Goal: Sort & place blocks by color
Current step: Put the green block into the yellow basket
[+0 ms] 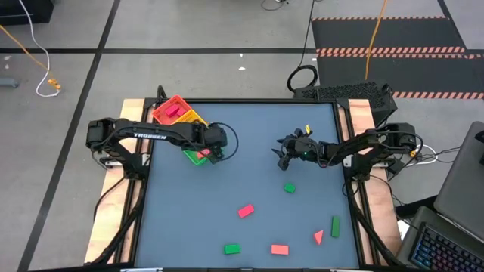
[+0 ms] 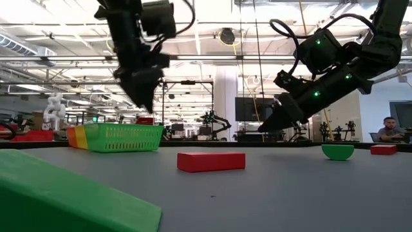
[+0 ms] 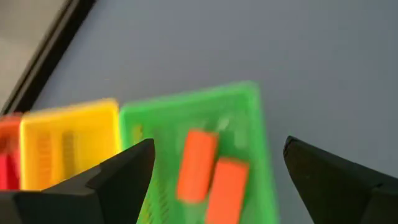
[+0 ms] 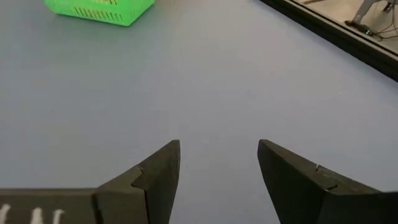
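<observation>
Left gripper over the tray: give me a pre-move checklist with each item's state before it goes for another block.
1. Left gripper open and empty, above the tray's green compartment: ok.
2. Contents of the green compartment match its colour: not ok, two red blocks lie in it.
3. Red compartment holds a pink-red block: ok.
4. Right gripper open, empty, raised over bare table near the middle, away from the left arm: ok.
5. Loose blocks are apart enough to pick singly, for example the red brick and green brick: ok.
6. Yellow compartment contents: cannot tell fully; no block is visible there.
</observation>
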Motion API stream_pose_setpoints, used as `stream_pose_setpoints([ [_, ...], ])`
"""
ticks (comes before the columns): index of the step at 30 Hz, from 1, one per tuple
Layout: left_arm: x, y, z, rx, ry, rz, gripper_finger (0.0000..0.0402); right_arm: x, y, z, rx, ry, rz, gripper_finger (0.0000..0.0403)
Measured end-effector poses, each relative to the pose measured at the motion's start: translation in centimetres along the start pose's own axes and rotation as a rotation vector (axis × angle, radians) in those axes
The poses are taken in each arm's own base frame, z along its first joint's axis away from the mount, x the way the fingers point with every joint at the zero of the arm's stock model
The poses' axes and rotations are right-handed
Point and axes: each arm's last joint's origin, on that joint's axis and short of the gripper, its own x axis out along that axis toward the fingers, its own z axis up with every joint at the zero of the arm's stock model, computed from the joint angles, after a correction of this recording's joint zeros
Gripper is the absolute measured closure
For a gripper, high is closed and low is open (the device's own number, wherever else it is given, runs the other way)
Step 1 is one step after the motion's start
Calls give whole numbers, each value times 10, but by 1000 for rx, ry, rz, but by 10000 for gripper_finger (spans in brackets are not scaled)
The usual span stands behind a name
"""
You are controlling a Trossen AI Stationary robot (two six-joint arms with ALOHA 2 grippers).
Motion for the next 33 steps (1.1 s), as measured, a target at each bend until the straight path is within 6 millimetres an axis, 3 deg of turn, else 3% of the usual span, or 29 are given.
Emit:
stream_pose_setpoints([
  [4,-4,-12,12,38,-130,-100,46,-5,3,11,10,24,79,193],
  [9,-8,-18,26,78,-267,-176,46,-16,9,37,33,251,150,193],
  [16,-15,-23,42,118,-444,-265,46,-36,39,75,10,409,230,193],
  [23,-16,-47,31,227,-537,-466,46,-59,73,57,30,558,249,193],
  [33,-5,-71,-1,280,-618,-545,46,-76,104,19,-62,632,142,193],
])
